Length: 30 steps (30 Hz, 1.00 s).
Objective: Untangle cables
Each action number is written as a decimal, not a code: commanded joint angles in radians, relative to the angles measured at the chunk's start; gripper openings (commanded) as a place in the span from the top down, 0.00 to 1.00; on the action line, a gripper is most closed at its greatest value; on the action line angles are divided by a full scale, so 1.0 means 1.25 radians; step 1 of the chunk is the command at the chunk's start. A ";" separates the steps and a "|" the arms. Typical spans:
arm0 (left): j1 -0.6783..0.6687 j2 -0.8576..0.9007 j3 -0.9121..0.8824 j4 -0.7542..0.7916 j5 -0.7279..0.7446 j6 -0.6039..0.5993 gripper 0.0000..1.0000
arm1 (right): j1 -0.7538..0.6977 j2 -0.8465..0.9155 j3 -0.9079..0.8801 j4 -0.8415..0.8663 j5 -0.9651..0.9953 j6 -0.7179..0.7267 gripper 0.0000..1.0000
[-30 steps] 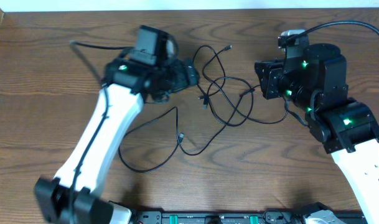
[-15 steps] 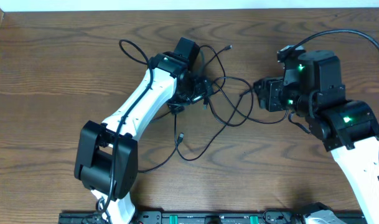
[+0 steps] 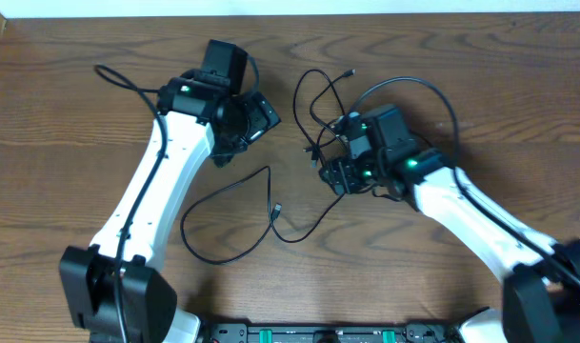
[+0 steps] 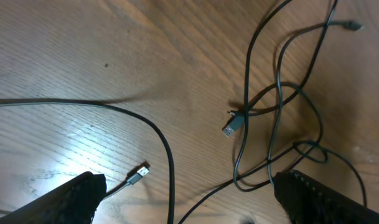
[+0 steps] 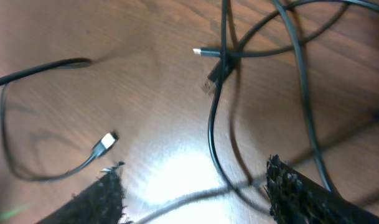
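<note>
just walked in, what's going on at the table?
Two arms are working on a tangle of black cables on the wooden table. The right gripper hovers at the tangle's lower edge, jaws open and holding nothing. The left gripper sits to the tangle's left, jaws also wide open and empty. One loose cable lies looped apart from the knot.

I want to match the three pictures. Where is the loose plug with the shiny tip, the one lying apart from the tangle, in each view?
Overhead: the loose plug lies just left of the picture's centre, slightly below the middle.
Left wrist: the loose plug is lower left of centre.
Right wrist: the loose plug is left of centre.
Shared landmark: the second plug, to the loose plug's upper right in all three views.
</note>
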 commanded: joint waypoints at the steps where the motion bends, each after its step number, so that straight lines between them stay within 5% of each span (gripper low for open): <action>1: 0.016 -0.026 -0.006 -0.016 -0.013 0.011 0.07 | 0.021 0.083 -0.005 0.040 0.003 -0.020 0.34; 5: 0.019 -0.033 -0.006 -0.031 -0.013 0.017 0.07 | 0.033 0.147 -0.005 0.071 -0.005 -0.003 0.44; 9: 0.019 -0.033 -0.006 -0.049 -0.014 0.017 0.07 | 0.039 0.143 0.005 0.091 -0.005 -0.003 0.93; 10: 0.019 -0.033 -0.006 -0.050 -0.014 0.021 0.07 | 0.037 0.138 0.011 0.095 -0.005 -0.002 0.99; 15: 0.019 -0.033 -0.006 -0.074 -0.035 0.026 0.07 | 0.014 0.088 0.064 0.088 -0.005 -0.003 0.97; 18: 0.019 -0.033 -0.006 -0.090 -0.041 0.026 0.07 | 0.010 0.074 0.067 0.081 -0.005 -0.003 0.65; 22: 0.019 -0.033 -0.006 -0.097 -0.049 0.026 0.07 | 0.038 0.110 0.054 0.069 -0.001 -0.003 0.43; 30: 0.019 -0.033 -0.006 -0.104 -0.049 0.030 0.07 | 0.108 0.231 0.051 0.067 0.046 -0.002 0.39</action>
